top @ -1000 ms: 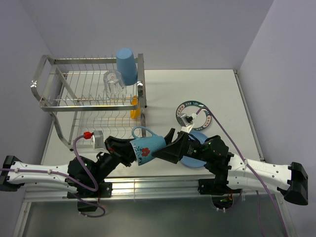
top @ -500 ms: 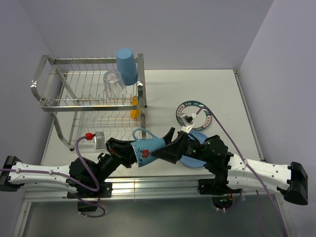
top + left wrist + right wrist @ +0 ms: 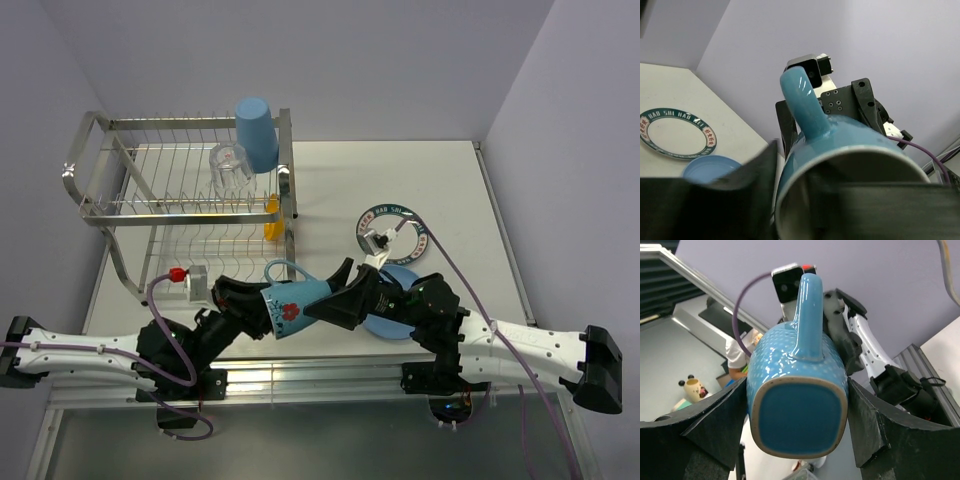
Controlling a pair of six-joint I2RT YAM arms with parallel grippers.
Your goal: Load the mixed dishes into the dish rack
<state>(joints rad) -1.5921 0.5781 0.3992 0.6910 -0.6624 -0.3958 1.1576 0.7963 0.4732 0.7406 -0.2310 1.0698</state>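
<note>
Mug (image 3: pixel 303 300) lies sideways, handle at 12 o'clock; left gripper (image 3: pixel 262 303) releases its rim, right gripper (image 3: pixel 345 292) grasps its base.

Large blue plate (image 3: pixel 385 328) mostly beneath right arm (image 3: pixel 500 345); yellow bowl (image 3: pixel 271 229) partly behind rack (image 3: pixel 170 121)

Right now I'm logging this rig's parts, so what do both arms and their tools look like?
The left arm and right arm have white links, black joints and black end caps. The left tool and right tool are black with wide flat fingers. A purple cable runs along each arm; the left one meets a red plug.
</note>
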